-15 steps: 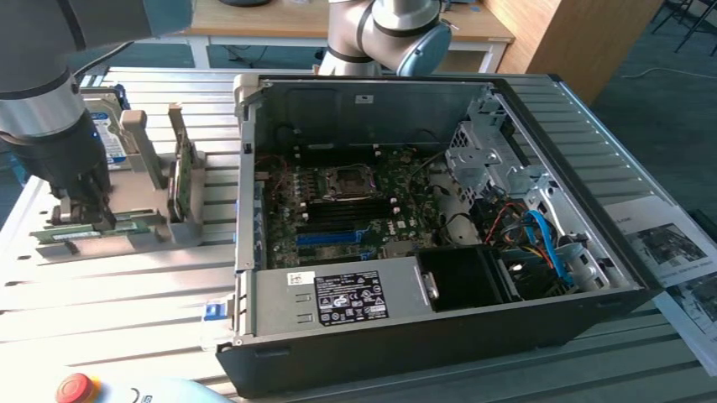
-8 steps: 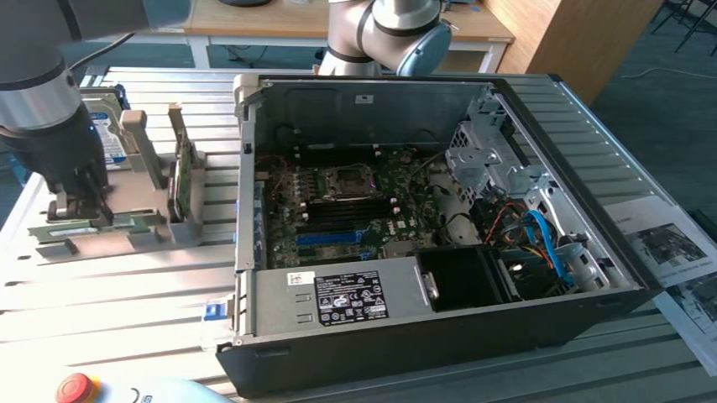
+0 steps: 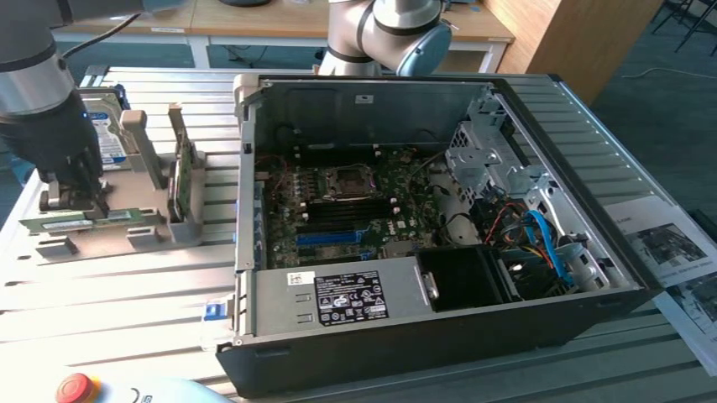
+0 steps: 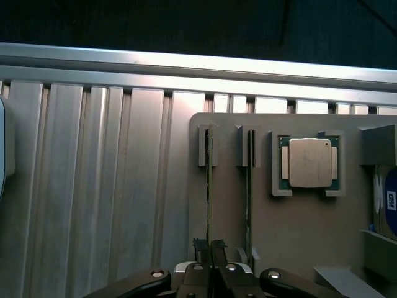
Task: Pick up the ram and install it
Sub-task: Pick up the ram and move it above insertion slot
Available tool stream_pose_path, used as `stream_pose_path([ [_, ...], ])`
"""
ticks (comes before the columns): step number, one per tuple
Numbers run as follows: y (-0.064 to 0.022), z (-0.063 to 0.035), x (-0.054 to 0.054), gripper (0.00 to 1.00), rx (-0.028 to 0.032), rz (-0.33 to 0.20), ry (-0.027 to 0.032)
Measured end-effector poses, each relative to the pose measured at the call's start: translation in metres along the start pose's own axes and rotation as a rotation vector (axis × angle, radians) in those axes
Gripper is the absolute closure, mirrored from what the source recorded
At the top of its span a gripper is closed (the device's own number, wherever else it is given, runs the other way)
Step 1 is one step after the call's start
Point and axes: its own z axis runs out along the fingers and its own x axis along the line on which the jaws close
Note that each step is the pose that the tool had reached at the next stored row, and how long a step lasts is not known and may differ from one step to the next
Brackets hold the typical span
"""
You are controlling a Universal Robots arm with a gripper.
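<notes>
The ram point(image 4: 209, 186) is a thin green stick seen edge-on, lifted out of its slot in the grey holder point(image 4: 223, 211). My gripper point(image 4: 211, 248) is shut on its middle, with a black fingertip on each side. A second stick point(image 4: 249, 186) sits in the neighbouring slot, untouched. At the exterior view's left, the gripper point(image 3: 81, 197) reaches down onto the green ram point(image 3: 62, 223) held above the holder point(image 3: 157, 231). The open computer case point(image 3: 252, 294) shows the motherboard point(image 3: 392, 189) with its black memory slots point(image 3: 331, 238).
A processor chip point(image 4: 308, 162) sits in a pocket of the holder, with a hard drive point(image 3: 107, 134) beside it. Cables and a black fan shroud point(image 3: 471, 277) fill the case's right side. Papers point(image 3: 672, 248) lie at the right, and a red stop button point(image 3: 76, 388) is at the front.
</notes>
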Motion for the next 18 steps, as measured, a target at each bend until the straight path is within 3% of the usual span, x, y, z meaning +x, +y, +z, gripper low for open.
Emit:
stream_pose_path([
  [18, 0.0006, -0.0466, 0.0, 0.88, 0.0, 0.0, 0.0009],
])
